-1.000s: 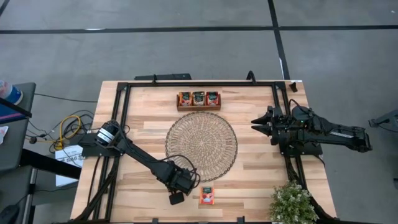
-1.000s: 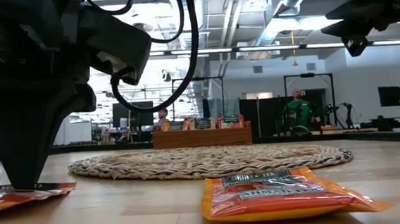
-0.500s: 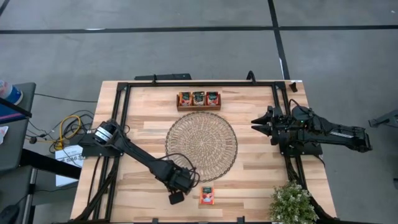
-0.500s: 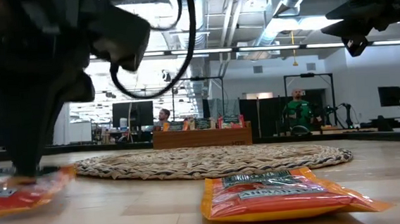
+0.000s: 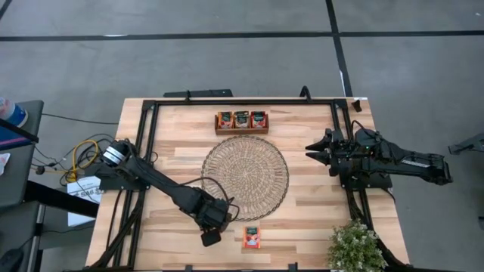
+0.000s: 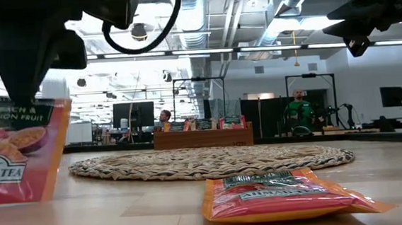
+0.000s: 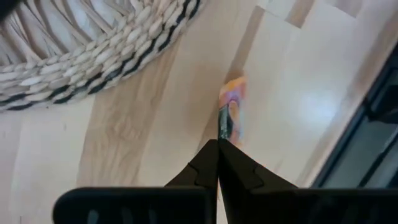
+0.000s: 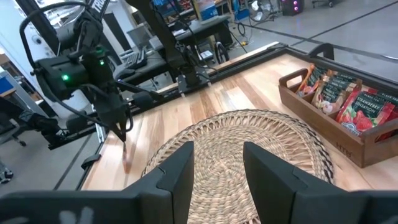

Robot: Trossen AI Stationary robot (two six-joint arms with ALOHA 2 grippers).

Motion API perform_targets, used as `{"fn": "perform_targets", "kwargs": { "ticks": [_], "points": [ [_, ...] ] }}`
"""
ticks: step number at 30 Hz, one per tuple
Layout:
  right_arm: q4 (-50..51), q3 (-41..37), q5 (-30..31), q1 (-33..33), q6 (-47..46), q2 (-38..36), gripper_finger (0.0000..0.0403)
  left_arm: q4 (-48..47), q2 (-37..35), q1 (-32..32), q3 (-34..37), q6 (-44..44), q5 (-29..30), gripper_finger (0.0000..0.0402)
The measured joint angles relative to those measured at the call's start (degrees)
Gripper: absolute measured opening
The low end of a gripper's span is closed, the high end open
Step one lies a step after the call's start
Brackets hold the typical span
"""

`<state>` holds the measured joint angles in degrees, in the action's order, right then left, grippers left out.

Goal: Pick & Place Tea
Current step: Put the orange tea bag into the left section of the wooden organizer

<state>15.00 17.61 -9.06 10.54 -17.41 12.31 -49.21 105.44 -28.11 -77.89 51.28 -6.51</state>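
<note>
One sachet (image 6: 16,150) in left gripper (image 7: 218,146).

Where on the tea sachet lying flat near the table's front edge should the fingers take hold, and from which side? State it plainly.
Judging by its pose, take the flat sachet by one thin edge, coming from above. It lies face-up on the table with bare wood all round, beside the woven mat. The left gripper, already shut on another sachet by its top edge, shows that such a hold works.

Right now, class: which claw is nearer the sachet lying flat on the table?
Left. The left claw hangs just beside the flat sachet, gripping another sachet. The right claw waits far off at the table's right edge.
</note>
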Motion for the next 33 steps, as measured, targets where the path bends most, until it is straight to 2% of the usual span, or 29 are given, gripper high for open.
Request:
{"fn": "perform_targets", "kwargs": {
  "ticks": [11, 20, 33],
  "points": [
    [0.0, 0.0, 0.0, 0.0, 0.0, 0.0, 0.0130, -2.9, -3.2, 2.4, -0.5, 0.9, -1.1, 0.0000],
    [0.0, 0.0, 0.1, 0.1, 0.0, 0.0, 0.0130, -12.0, -3.4, 6.1, -8.6, -3.8, -0.2, 0.0000],
    [0.0, 0.0, 0.1, 0.0, 0.0, 0.0, 0.0130, -17.7, -3.4, 15.9, -16.6, -12.4, 3.4, 0.0000]
  ]
}}
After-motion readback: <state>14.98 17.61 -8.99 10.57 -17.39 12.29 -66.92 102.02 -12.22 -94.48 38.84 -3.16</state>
